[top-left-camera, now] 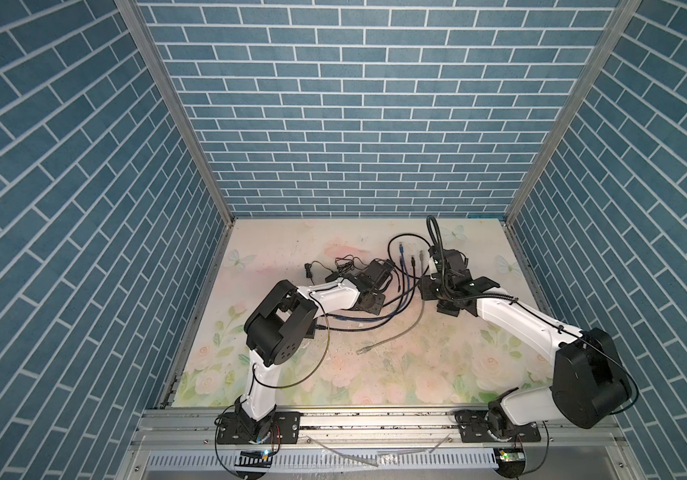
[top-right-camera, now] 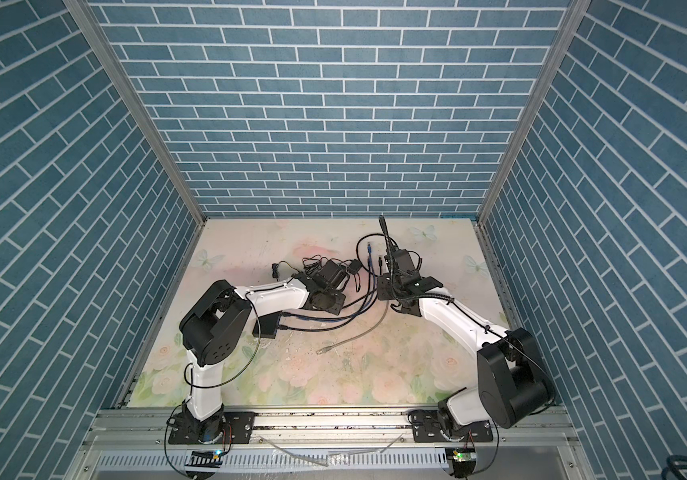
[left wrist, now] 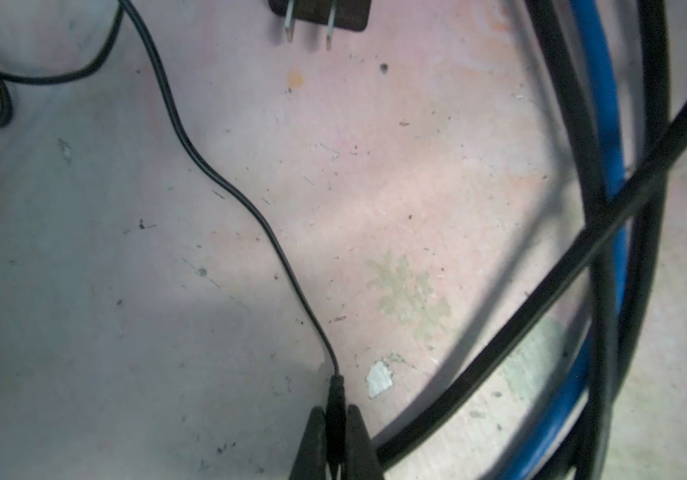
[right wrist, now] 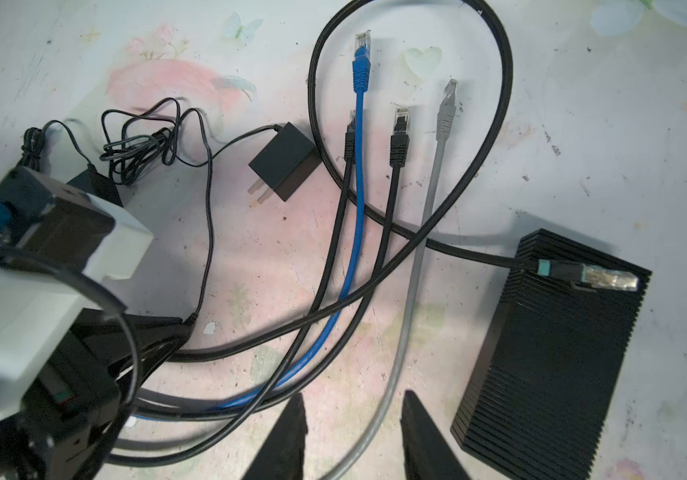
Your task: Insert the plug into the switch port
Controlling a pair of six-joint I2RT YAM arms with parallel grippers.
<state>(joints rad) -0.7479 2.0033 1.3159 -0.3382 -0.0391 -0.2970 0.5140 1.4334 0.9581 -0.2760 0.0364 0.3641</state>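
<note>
My left gripper (left wrist: 335,411) is shut on the plug (left wrist: 335,392), a small black barrel connector that ends a thin black cord (left wrist: 225,183). It holds the plug low over the table. That cord runs back to a black two-pronged power adapter (right wrist: 285,162). The switch (right wrist: 553,353), a black ribbed box, lies flat on the table. A clear cable connector with a teal collar (right wrist: 582,276) rests on its top. Beside the switch, my right gripper (right wrist: 354,415) stands open above a grey cable (right wrist: 416,266) and holds nothing. From here the left gripper (right wrist: 183,324) shows beyond the cables.
Blue (right wrist: 361,62), black (right wrist: 400,133) and grey (right wrist: 446,108) network connectors lie loose at the far side, their cables crossing between the two arms. A tangle of thin cord (right wrist: 142,141) sits near the adapter. Another black box (top-right-camera: 264,326) lies by the left arm's elbow.
</note>
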